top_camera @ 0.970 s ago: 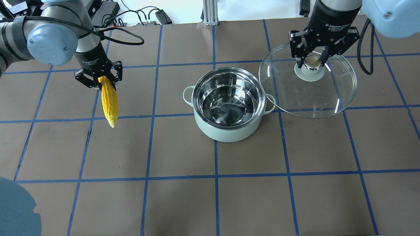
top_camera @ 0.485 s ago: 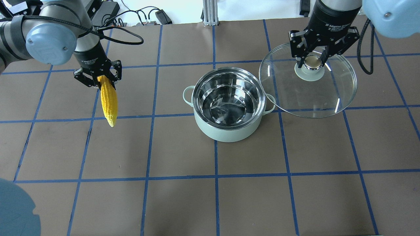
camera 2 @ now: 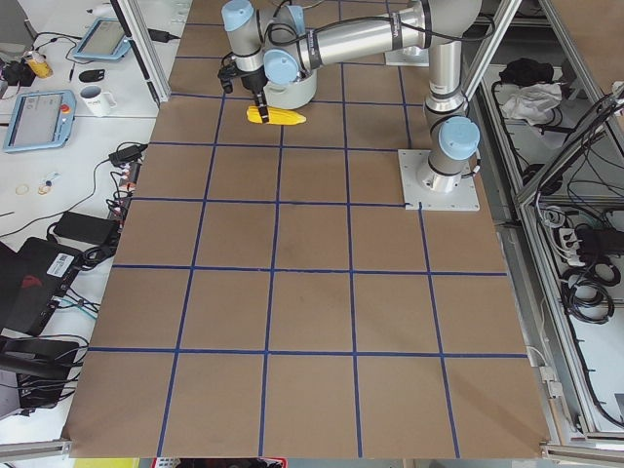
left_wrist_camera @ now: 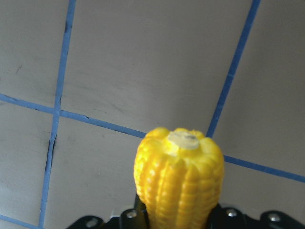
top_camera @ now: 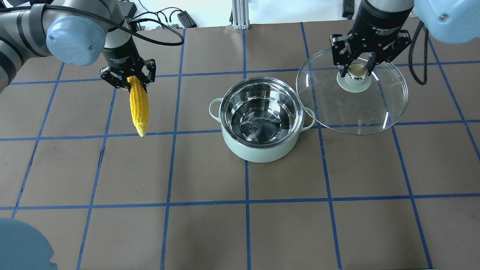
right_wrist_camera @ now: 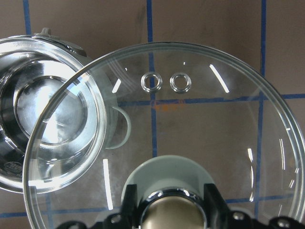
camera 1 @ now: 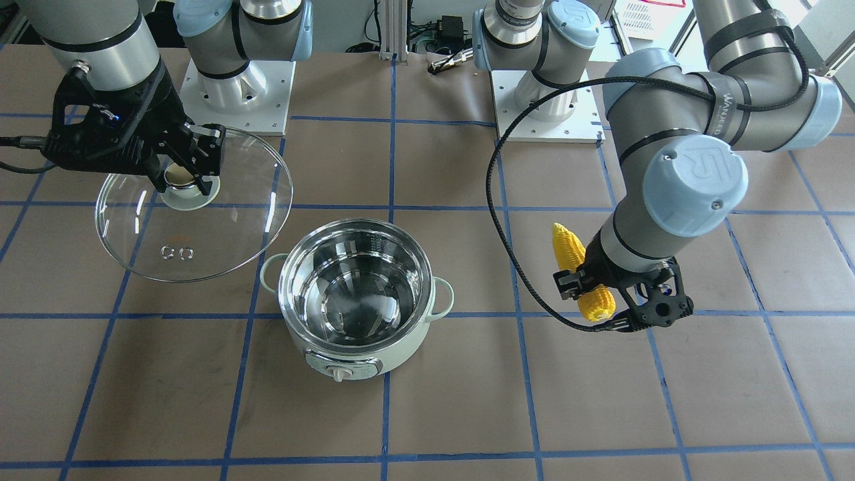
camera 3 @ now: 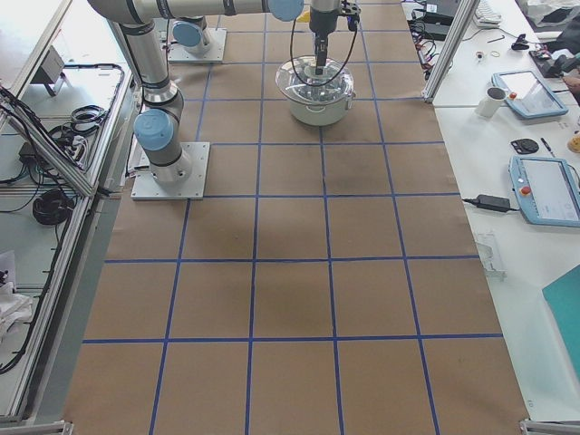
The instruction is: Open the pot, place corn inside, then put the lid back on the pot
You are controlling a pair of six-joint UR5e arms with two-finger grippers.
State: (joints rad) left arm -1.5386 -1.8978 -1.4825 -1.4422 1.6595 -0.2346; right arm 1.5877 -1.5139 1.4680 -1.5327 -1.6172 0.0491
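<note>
The mint-green pot (top_camera: 261, 148) stands open at the table's middle, its steel inside empty; it also shows in the front view (camera 1: 361, 351) and the right wrist view (right_wrist_camera: 43, 138). My left gripper (top_camera: 129, 78) is shut on the thick end of the yellow corn (top_camera: 138, 106), held in the air to the left of the pot; the corn also shows in the front view (camera 1: 580, 270) and the left wrist view (left_wrist_camera: 178, 179). My right gripper (top_camera: 357, 70) is shut on the knob of the glass lid (top_camera: 382, 101), held above the table to the right of the pot, overlapping its rim.
Brown table with blue tape grid (top_camera: 247, 198). Cables and a power brick (top_camera: 185, 18) lie past the far edge. Arm bases (camera 1: 237, 73) stand at the robot side. Tablets and a mug (camera 3: 497, 100) lie on side benches.
My left gripper has moved right and slightly away from the robot's side, carrying the corn closer to the pot. The right gripper, lid and pot have not moved.
</note>
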